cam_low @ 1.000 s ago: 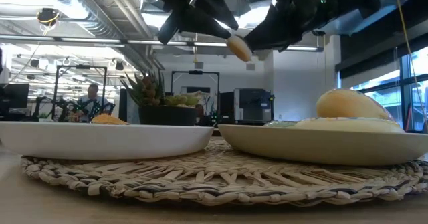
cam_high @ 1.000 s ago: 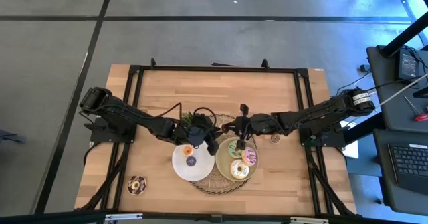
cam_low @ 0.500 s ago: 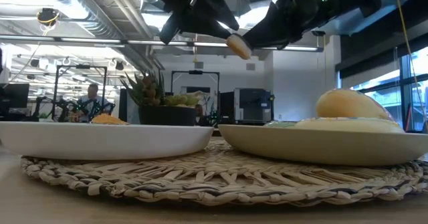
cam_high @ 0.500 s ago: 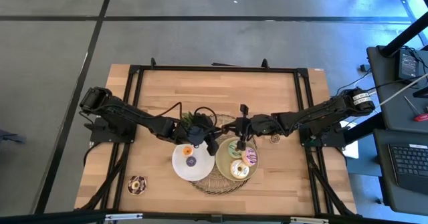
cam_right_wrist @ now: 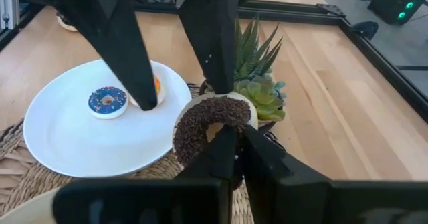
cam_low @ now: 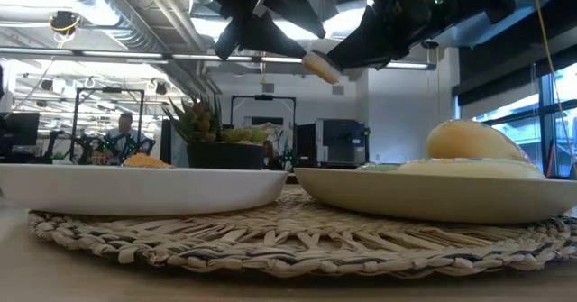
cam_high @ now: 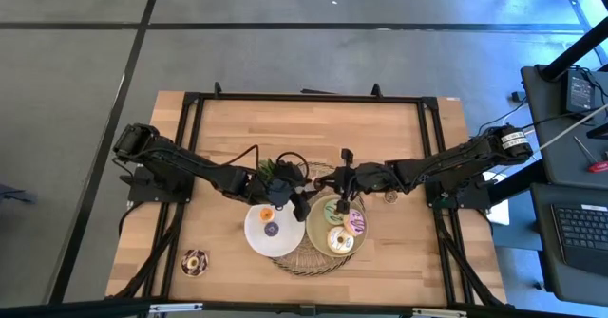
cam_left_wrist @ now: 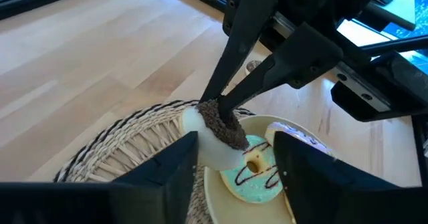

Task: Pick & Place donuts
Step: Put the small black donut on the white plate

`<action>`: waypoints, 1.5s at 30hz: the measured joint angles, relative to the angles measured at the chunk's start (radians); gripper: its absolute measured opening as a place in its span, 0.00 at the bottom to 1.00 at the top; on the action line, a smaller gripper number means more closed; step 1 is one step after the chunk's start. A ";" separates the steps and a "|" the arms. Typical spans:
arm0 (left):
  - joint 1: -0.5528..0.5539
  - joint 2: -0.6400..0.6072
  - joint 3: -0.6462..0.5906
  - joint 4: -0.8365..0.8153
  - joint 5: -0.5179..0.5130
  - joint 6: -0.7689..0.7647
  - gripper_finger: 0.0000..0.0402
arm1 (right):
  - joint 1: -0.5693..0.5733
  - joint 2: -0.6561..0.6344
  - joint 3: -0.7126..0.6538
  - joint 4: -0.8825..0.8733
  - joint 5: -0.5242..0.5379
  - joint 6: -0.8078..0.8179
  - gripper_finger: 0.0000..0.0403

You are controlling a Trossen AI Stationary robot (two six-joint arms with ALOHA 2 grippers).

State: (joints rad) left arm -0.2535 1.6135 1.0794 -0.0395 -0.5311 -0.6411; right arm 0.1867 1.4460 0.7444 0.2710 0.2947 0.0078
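My right gripper (cam_right_wrist: 234, 136) is shut on a chocolate-sprinkled donut (cam_right_wrist: 212, 120) with a pale underside, held in the air between the white plate (cam_high: 256, 240) and the pale-green plate (cam_high: 318, 228). The donut also shows in the low view (cam_low: 321, 65). My left gripper (cam_left_wrist: 234, 147) is open, and its fingers stand on either side of this donut. The white plate holds a blue-purple mini donut (cam_right_wrist: 107, 100) and an orange one (cam_right_wrist: 156, 83). The pale-green plate holds a green donut (cam_left_wrist: 254, 169), a pink one (cam_high: 355, 221) and a white-yellow one (cam_high: 340, 241). My right gripper pinches the donut's ring (cam_left_wrist: 215, 110) between its two fingertips, at one place on the rim. The fingers slant down from the table's right side. The donut stands on edge, tilted, lifted clear of both plates. My left gripper: one finger (cam_right_wrist: 221, 83) stands close against the donut's far rim; whether it touches cannot be told.
Both plates lie on a round woven mat (cam_high: 302, 263). A small spiky plant (cam_high: 275, 169) stands just behind the grippers. A dark frosted donut (cam_high: 196, 261) lies near the table's front left. A brown mini donut (cam_high: 390, 196) lies right of the mat.
My left gripper has opened wider. The donut has tipped slightly flatter in my right gripper's hold and stays in the air at about the same height.
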 joint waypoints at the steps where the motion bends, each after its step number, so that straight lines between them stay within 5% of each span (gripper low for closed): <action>1: 0.000 0.000 0.000 0.000 0.000 0.000 0.51 | 0.000 0.000 0.000 0.000 0.000 0.010 0.07; 11: 0.001 0.001 0.000 -0.006 -0.013 0.051 0.60 | 0.002 0.000 0.000 0.003 -0.014 0.016 0.06; 21: 0.001 0.001 0.000 -0.023 -0.110 -0.011 0.57 | 0.001 0.000 0.000 0.010 -0.009 0.014 0.06; 29: 0.008 0.001 0.000 -0.023 -0.074 -0.012 0.56 | 0.001 0.000 0.000 0.019 -0.012 0.010 0.06; 45: 0.026 0.001 0.001 -0.023 -0.017 0.019 0.29 | 0.000 0.000 0.000 0.024 -0.007 0.010 0.06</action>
State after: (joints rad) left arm -0.2274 1.6146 1.0801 -0.0628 -0.5486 -0.6224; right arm 0.1871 1.4456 0.7441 0.2955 0.2877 0.0175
